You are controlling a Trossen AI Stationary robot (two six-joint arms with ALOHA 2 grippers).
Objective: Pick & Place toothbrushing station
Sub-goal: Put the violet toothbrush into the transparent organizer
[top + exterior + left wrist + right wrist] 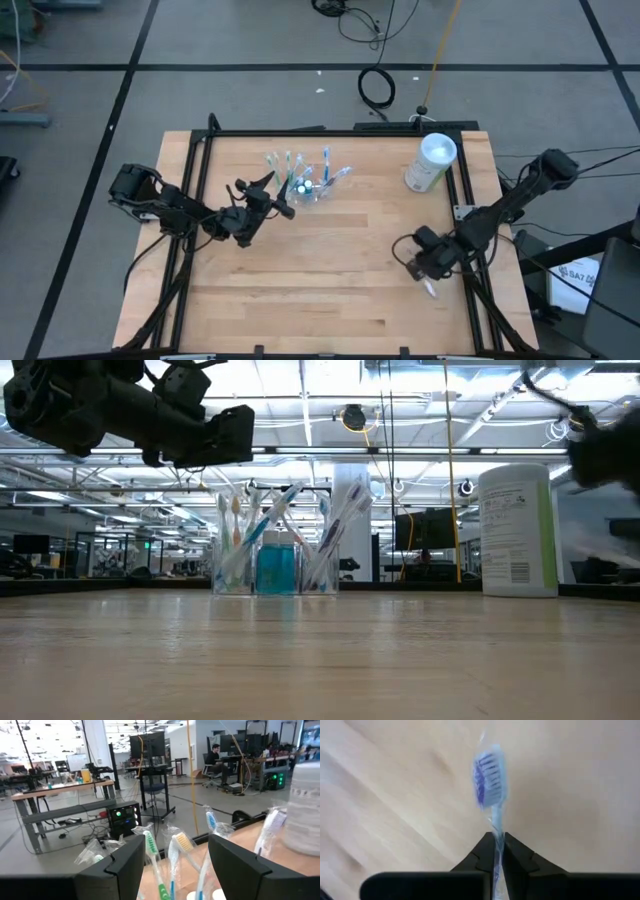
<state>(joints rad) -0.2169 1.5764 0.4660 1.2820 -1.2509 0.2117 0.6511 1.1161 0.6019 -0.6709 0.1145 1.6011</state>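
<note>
A small clear cup point(306, 187) stands on the table's far middle part. It holds several wrapped white, blue and green toothbrushes point(262, 525) and teal tubes point(277, 567). My left gripper point(272, 196) is open, raised just left of the cup. In the left wrist view its fingers point(172, 870) stand on either side of the brush heads point(150, 842) without touching them. My right gripper point(424, 272) is at the table's right near part, shut on one blue-and-white toothbrush point(489, 777). My right gripper pinches the toothbrush's thin neck point(497, 831) between its two fingertips, just below the bristled head. The brush lies across the fingers, and its head sticks out sideways over the tabletop. Its handle is hidden behind the fingers.
A tall white cylindrical container point(431, 162) with a green label stands at the far right of the table, also in the low view point(518, 530). A black frame point(190, 180) runs along the table's edges. Bare wood point(330, 270) lies between the two grippers.
</note>
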